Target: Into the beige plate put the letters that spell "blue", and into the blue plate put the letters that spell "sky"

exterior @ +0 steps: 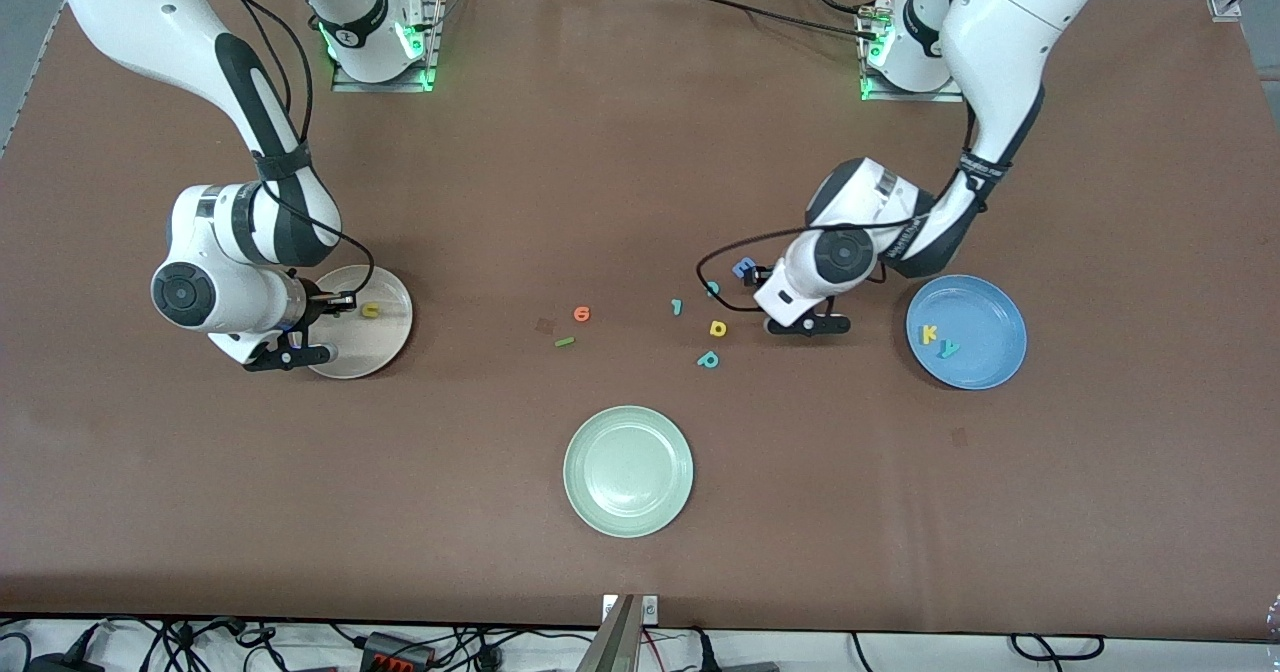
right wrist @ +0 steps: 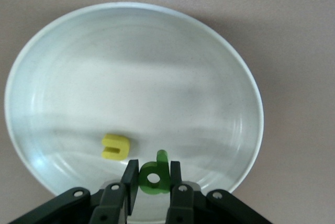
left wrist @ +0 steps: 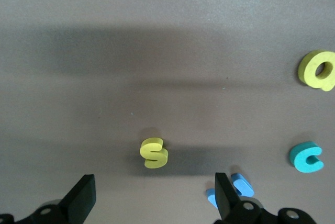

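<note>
You are seeing three plates and twelve small foam letters. Your right gripper is pinching the green b over the beige plate; your left gripper is gaping empty above the yellow s.

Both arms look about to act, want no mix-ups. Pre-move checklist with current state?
1. Right gripper shut on the green b: ok.
2. It is over the beige plate: ok.
3. Yellow u already in that plate, apart from the drop spot: ok.
4. Left gripper open, yellow s lined up between the fingers: ok.
5. Blue E beside one left finger, may get nudged: cannot tell.
6. Blue plate holds k and y: ok.
</note>
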Controlling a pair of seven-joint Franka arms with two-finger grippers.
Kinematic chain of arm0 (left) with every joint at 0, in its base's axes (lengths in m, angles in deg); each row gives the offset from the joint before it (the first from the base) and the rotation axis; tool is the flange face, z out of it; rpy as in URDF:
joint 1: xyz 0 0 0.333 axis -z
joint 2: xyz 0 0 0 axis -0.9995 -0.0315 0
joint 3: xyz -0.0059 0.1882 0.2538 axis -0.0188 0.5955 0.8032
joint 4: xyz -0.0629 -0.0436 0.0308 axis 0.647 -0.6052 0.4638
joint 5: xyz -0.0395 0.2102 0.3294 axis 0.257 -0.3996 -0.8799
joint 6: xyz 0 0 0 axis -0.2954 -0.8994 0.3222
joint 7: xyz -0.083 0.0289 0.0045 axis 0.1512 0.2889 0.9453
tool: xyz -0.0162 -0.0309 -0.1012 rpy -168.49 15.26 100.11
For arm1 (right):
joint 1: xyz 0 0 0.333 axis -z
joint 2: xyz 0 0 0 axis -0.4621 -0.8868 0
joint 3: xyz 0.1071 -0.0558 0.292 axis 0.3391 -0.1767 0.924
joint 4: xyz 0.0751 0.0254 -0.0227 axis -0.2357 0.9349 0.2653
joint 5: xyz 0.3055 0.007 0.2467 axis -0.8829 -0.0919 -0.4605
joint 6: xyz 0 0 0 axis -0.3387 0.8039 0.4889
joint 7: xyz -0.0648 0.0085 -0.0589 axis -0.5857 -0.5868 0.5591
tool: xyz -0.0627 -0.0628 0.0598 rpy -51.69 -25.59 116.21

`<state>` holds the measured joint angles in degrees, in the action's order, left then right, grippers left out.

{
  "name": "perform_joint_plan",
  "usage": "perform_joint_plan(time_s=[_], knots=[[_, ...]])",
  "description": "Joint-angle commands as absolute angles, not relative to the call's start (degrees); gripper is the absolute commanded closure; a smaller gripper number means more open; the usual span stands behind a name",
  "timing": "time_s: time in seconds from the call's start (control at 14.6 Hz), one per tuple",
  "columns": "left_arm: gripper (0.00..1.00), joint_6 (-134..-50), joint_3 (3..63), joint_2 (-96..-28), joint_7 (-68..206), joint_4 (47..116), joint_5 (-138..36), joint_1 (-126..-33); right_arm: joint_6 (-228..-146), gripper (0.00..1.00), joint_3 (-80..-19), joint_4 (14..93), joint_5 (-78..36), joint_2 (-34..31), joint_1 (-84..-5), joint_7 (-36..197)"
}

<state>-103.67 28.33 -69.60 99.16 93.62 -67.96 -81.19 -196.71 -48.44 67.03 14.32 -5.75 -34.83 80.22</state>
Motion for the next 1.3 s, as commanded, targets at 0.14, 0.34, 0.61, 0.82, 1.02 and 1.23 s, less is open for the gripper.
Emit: perform_joint_plan(time_s=[0.14,0.34,0.61,0.82,1.02,1.23], knots=[[0.09,-119.65,28.10,-69.09,101.77,101.57,-70.73,-85.11,-199.26,0.00,-47.36,67.63,14.98,-5.21,-34.11,79.90],[0.44,-123.03,28.10,-68.82,101.94,103.53,-70.64,-85.91,-198.82,0.00,-45.96,64.83,14.80,-3.71,-35.43,79.63],[0.52,-122.86,28.01,-68.82,102.38,103.53,-70.73,-85.91,-199.25,0.00,-44.55,60.34,14.71,-4.59,-43.23,77.45],[0.52,-122.86,27.57,-68.91,106.67,103.53,-70.72,-84.86,-199.52,0.00,-44.63,55.87,14.63,-7.13,-48.34,69.39],[0.52,-122.86,26.60,-69.09,108.98,103.61,-70.72,-85.38,-199.43,0.00,-44.55,52.07,14.36,-10.38,-50.98,51.21],[0.52,-122.77,26.60,-69.18,108.98,103.79,-70.73,-85.64,-198.99,0.00,-44.63,52.16,15.24,-10.39,-56.33,42.04]])
